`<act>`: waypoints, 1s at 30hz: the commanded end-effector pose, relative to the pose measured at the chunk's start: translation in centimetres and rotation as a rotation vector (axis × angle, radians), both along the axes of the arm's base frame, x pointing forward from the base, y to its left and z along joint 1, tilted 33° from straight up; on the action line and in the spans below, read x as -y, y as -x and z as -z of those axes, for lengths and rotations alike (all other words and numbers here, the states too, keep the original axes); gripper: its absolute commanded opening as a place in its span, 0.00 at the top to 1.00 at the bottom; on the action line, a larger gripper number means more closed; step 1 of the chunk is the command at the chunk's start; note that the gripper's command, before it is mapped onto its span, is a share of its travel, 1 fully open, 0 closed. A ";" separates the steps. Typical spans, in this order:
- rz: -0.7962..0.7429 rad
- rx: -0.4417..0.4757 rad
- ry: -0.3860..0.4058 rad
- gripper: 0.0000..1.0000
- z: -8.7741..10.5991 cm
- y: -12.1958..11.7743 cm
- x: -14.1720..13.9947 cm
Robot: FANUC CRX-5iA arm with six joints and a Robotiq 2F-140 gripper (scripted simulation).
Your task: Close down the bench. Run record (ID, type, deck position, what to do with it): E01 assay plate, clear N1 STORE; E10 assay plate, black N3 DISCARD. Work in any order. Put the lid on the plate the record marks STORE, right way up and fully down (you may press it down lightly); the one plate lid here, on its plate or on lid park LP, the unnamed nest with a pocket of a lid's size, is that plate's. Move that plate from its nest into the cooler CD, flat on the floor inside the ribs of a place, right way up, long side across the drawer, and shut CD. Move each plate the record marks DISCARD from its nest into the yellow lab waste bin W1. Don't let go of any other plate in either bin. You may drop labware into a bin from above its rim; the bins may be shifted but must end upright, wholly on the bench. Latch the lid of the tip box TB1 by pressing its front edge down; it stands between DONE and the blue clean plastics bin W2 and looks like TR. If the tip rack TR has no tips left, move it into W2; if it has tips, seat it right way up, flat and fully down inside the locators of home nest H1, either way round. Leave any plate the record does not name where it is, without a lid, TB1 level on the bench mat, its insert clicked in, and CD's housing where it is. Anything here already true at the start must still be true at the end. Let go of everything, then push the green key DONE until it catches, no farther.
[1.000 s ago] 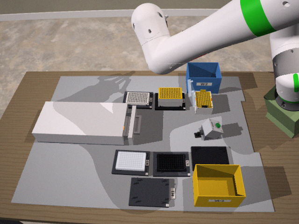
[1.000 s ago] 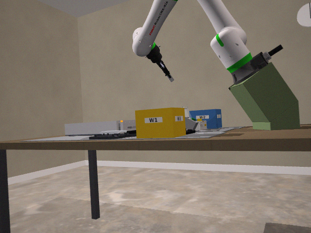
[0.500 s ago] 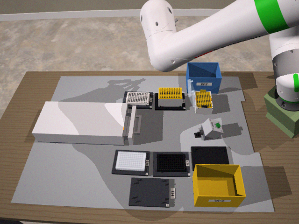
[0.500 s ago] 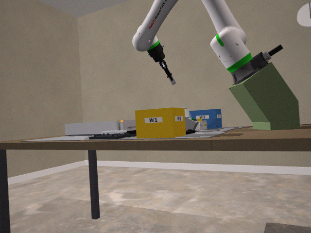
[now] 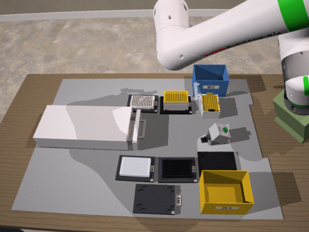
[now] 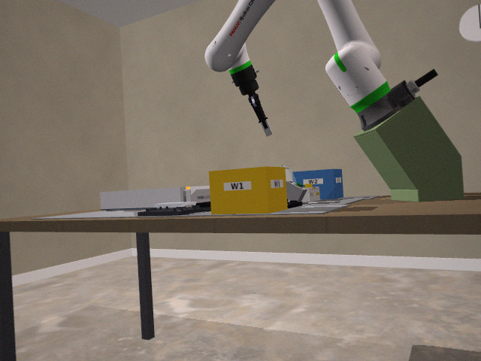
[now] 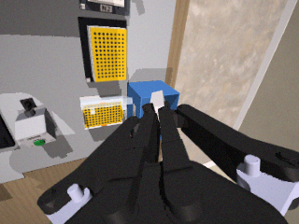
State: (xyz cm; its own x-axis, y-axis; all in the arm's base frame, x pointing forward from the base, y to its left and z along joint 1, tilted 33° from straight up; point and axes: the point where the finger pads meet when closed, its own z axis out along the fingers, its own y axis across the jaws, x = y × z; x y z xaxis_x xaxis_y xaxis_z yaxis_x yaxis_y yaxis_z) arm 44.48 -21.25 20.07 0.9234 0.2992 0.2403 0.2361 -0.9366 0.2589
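Nothing done yet: E01 unlidded, E10 still in nest, TB1 lid up, CD ajar. Gripper fully closed, empty, high above bench.

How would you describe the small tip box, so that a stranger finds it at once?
Find the blue bin at the far edge of the mat. The small tip box stands just in front of it. Unlike the larger yellow-topped rack beside it, its clear lid stands open.

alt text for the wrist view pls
The shut, empty end effector hangs above the bench, pointing towards the blue bin. To its left sit an open-lidded tip box, a yellow tip rack and the green DONE key.
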 end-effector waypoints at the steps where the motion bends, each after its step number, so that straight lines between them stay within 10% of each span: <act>1: 0.017 0.017 -0.057 1.00 0.4 0.5 -2.0; 30: 0.094 0.100 -0.416 1.00 1.0 2.2 -13.0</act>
